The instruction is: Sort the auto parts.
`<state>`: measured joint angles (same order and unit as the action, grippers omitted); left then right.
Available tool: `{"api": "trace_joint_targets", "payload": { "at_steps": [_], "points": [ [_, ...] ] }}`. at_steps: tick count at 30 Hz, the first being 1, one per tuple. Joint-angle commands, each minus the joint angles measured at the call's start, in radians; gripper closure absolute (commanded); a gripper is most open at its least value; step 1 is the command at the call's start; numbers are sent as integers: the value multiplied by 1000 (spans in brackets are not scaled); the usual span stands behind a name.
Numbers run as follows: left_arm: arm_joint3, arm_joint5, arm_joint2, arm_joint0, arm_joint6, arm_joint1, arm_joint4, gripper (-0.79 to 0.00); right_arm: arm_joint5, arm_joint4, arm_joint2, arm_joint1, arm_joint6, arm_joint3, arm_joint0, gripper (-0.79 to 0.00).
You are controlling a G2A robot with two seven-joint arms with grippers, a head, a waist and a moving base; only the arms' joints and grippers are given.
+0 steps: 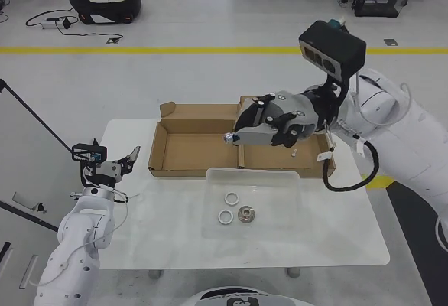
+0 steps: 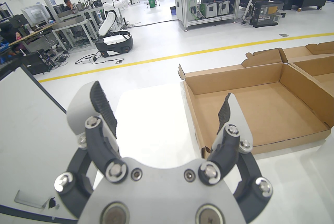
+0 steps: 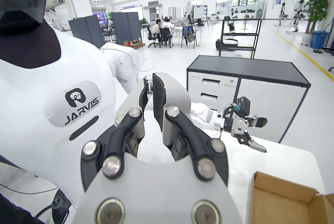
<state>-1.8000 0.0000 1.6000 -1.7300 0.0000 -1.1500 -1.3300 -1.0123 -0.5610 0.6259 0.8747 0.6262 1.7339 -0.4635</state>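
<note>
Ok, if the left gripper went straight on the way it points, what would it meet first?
Likely not the nearer box: the open left gripper has bare tabletop beside that box in view ahead of it. Depth is unclear, so whether it would meet the table or pass over it can't be told.

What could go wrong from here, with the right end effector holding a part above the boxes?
The small silver threaded metal part is pinched only at the tips of the right end effector, so it might slip or twist out. It hangs close to the shared wall of the two open brown cardboard boxes, so a release could land it in the wrong box.
</note>
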Motion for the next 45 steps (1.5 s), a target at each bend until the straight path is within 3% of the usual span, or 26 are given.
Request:
{"api": "trace_joint_targets", "payload": {
  "at_steps": [1, 11, 17, 19, 36, 45],
  "points": [
    [0, 0, 0, 0, 0, 0, 0, -785, 0, -20, 46, 9, 10, 19, -36, 0],
    [0, 0, 0, 0, 0, 0, 0, -785, 0, -194, 287, 78, 177, 98, -229, 0],
    [0, 0, 0, 0, 0, 0, 0, -785, 0, -199, 373, 133, 182, 136, -307, 0],
    [0, 0, 0, 0, 0, 0, 0, -785, 0, -189, 380, 150, 182, 140, -319, 0],
    [0, 0, 0, 0, 0, 0, 0, -785, 0, -189, 380, 150, 182, 140, -319, 0],
    [0, 0, 0, 0, 0, 0, 0, -785, 0, -262, 395, 172, 43, 235, -406, 0]
  ]
}}
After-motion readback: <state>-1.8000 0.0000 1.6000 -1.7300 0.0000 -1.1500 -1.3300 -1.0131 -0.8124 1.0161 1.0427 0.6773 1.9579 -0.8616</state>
